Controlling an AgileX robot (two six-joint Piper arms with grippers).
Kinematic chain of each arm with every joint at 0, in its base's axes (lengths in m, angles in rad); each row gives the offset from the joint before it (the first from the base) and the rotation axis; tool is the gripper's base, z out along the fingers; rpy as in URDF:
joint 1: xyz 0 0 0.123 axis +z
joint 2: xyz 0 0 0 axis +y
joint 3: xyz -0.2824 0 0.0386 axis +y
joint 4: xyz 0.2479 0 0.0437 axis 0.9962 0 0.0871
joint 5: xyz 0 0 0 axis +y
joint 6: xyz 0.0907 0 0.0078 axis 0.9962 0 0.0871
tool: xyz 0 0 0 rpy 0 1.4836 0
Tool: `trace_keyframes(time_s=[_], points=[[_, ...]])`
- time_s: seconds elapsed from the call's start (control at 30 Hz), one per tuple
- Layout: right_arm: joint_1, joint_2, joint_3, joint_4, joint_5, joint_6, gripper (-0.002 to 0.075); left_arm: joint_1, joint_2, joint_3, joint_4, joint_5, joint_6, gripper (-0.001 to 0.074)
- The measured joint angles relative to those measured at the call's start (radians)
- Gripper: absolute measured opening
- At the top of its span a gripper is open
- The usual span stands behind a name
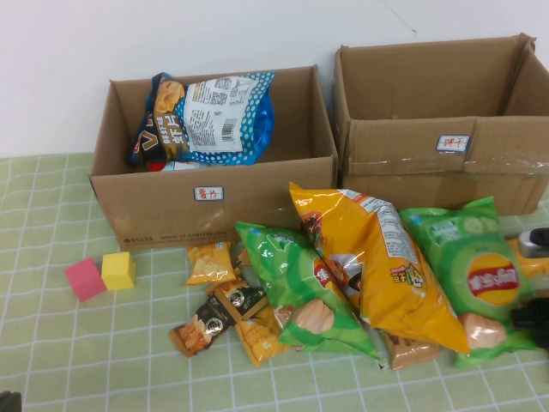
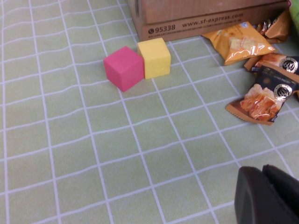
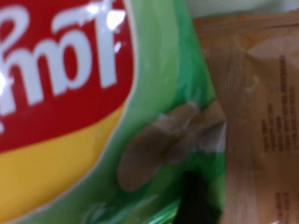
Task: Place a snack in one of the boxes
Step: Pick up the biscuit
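Two brown cardboard boxes stand at the back. The left box (image 1: 163, 202) holds a blue-and-white snack bag (image 1: 214, 116). The taped box (image 1: 446, 172) on the right shows no contents. Snack bags lie piled in front: a green chips bag (image 1: 472, 275), a yellow bag (image 1: 377, 257), another green bag (image 1: 296, 283) and small orange packets (image 1: 210, 262). My right gripper (image 1: 530, 319) is at the table's right edge, right against the green chips bag (image 3: 154, 70); a dark part of it (image 3: 196, 200) lies over the bag. My left gripper (image 2: 268, 196) is shut and empty, raised at the near left.
A pink cube (image 1: 84, 279) and a yellow cube (image 1: 118, 269) sit left of the snack pile, near the left box's front corner; both show in the left wrist view (image 2: 124, 67) (image 2: 154, 57). A dark small packet (image 2: 261, 95) lies nearby. Green checked cloth covers the table.
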Motion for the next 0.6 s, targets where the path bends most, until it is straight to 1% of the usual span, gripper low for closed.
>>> trace_keyframes(time_s=[0.1,0.2,0.43,0.6], points=[[0.000,0.000,-0.045,-0.012,0.135,-0.013,0.0470,0.000,0.000,0.000,0.000,-0.002,0.002,-0.0002],[0.000,0.000,-0.107,-0.017,0.262,-0.063,0.0463,0.000,0.000,0.000,0.000,-0.006,0.004,-0.0002],[0.000,0.000,-0.145,0.082,0.304,-0.201,0.0462,0.000,0.000,0.000,0.000,-0.008,0.004,-0.0002],[0.000,0.000,-0.141,0.107,0.324,-0.215,0.0462,0.000,0.000,0.000,0.000,-0.008,0.004,-0.0001]])
